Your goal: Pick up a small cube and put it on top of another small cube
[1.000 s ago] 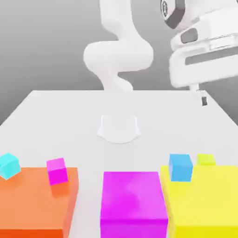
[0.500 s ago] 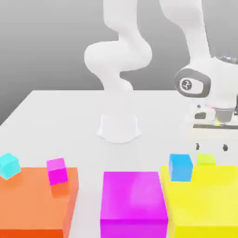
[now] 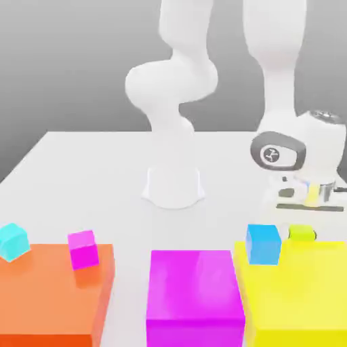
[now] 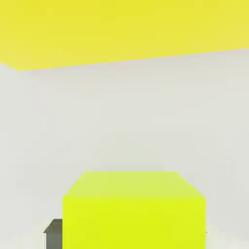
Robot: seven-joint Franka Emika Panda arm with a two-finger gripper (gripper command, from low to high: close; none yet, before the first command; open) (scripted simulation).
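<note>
small cube (image 3: 301, 233), beside yellow block (image 3: 298, 291) edge

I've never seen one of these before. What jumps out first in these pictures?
Three big blocks line the front of the white table: orange, magenta and yellow. The tall white robot arm bends down at the exterior view's right, its hand low over a small lime cube behind the yellow block.

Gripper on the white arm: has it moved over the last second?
Yes. The gripper has come down from high above the table to the small lime cube behind the large yellow block.
</note>
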